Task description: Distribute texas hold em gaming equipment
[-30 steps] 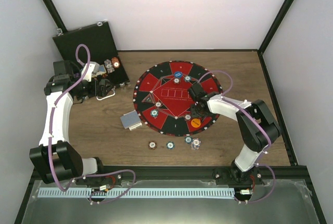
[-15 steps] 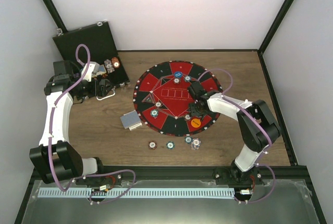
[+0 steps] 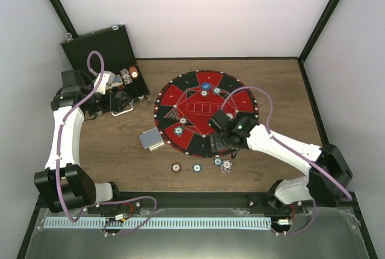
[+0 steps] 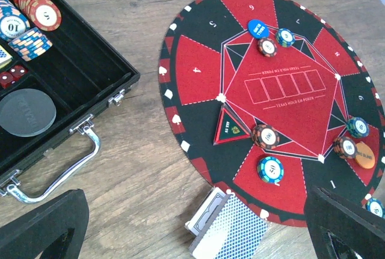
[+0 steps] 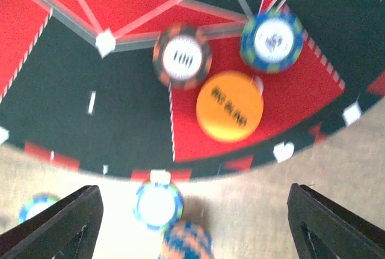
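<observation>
Gripper (image 5: 192,194) of right arm gapes wide, empty.

The mat (image 4: 198,85) reads "TEXAS HOLD EM POKER" in small letters just below the row of boxes (image 4: 283,87) at its centre. Seat numbers 4, 5 and 6 stand along its left and far rim, and 1 at its near right. Left of the mat, a white-faced chip (image 4: 10,24) in the case (image 4: 78,79) reads 10. The lettering on the orange disc (image 5: 230,106) is too blurred to read.

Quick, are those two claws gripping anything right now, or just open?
Left claw: open, holding nothing.
Right claw: open, holding nothing.
</observation>
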### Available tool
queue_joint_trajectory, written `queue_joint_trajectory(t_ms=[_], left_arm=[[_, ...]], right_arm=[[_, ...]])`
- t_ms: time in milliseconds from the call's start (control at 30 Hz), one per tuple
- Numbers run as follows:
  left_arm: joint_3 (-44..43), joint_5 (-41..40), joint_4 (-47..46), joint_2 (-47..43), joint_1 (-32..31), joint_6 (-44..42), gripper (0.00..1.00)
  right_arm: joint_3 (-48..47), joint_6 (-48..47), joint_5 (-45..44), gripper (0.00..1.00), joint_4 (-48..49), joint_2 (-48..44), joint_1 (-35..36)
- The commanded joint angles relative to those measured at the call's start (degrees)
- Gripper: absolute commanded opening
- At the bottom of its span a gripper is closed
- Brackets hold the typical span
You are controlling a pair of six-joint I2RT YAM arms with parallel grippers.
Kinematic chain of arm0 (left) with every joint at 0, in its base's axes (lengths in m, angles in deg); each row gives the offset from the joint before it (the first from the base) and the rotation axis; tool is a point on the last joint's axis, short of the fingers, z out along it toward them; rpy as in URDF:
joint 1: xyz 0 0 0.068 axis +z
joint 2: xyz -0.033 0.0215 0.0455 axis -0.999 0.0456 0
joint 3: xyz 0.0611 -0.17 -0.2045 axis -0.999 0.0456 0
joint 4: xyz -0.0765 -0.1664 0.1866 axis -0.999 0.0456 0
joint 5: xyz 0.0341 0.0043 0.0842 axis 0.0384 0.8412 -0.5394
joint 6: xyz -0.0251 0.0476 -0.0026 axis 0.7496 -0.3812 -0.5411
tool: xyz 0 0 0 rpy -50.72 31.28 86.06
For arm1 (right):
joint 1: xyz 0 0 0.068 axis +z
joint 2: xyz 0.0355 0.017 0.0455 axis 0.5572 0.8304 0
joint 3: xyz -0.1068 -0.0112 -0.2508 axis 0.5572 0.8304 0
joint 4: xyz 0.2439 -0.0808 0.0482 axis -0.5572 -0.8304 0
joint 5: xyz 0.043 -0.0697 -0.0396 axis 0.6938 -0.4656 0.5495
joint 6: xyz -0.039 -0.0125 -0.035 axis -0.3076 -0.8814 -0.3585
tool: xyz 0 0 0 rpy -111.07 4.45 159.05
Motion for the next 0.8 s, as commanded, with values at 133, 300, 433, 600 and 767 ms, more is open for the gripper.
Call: queue_joint_trajectory(t_ms=[133,300,433,600,767], left_arm=[[0.54,1.61,-0.86,-0.66,0.27,-0.09,1.00],[0.43,1.59,-0.86,-0.74,0.31,0.02,1.00],[0.49,1.20,-0.78,-0.82,0.28,-0.14,1.00],[0.51,1.11,-0.70,-0.87,0.24,-0.13,1.00],[0.44,0.96,-0.63,-0.98,0.32,-0.30,1.00]], right_arm=[[6.04,13.94,3.54,0.86,-9.77,-6.01,9.89],[8.59,14.91,5.43,0.81,-7.63,-4.67,12.53],[8.76,14.55,5.10,0.74,-6.53,-3.39,12.90],[8.20,13.80,4.91,0.69,-5.70,-2.10,12.90],[8.79,13.38,5.04,0.65,-4.88,-1.16,12.89]])
